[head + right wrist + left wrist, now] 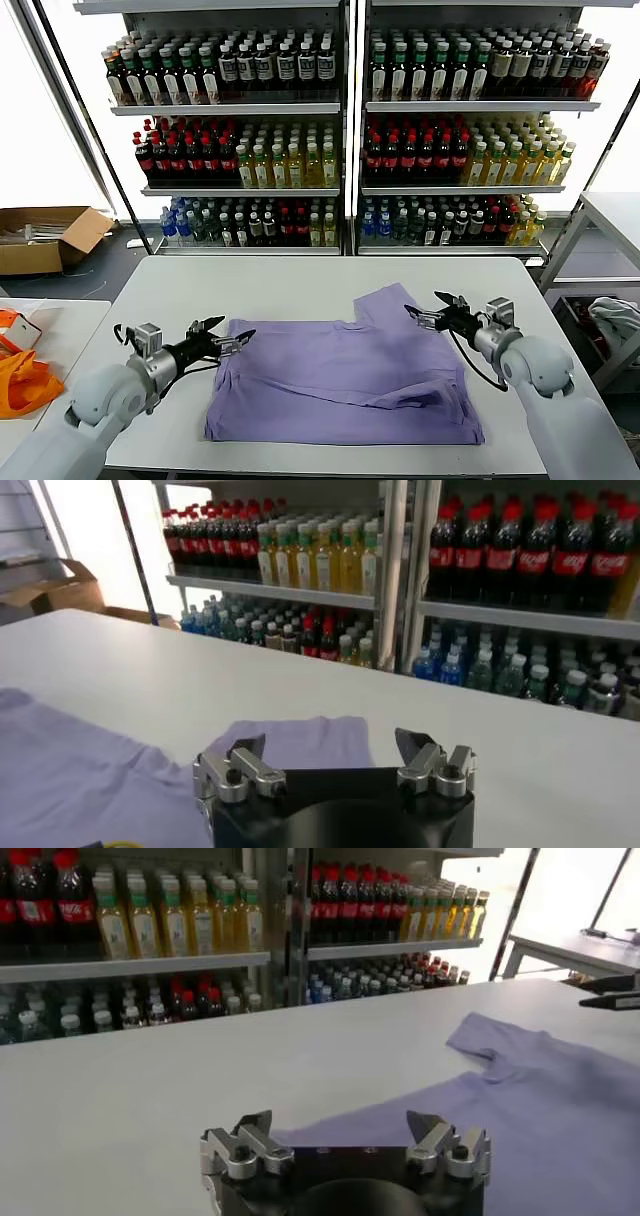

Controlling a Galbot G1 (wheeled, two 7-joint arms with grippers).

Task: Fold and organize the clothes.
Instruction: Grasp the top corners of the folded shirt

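So the T-shirt (pixel 345 375) is lying pretty much flat in the middle of the worktop (pixel 300 280), closer to the near edge, plain side up as far as I can tell. One sleeve (pixel 385 305) sticks out toward the far edge, and the left side looks turned in a bit, so maybe one fold is started, but I wouldn't swear to it. Honestly it looks early on: nothing like a neat folded bundle yet, and most of the folding plus the tidying away looks like it's left to do.

The left gripper (pixel 232 340) hovers just beside the shirt's left edge, jaws wide open, holding nothing. The right gripper (pixel 428 315) sits near the shirt's right edge by that sleeve, also wide open and empty. My guess is both are lining up to grab the fabric.

Containers: there's a cardboard box (pixel 45 238) on the floor off past the worktop's far left corner, can't see what's in it. An orange bag (pixel 20 375) sits on a side table to the left, contents hidden too. Behind it all, shelves (pixel 340 107) packed with drink bottles.
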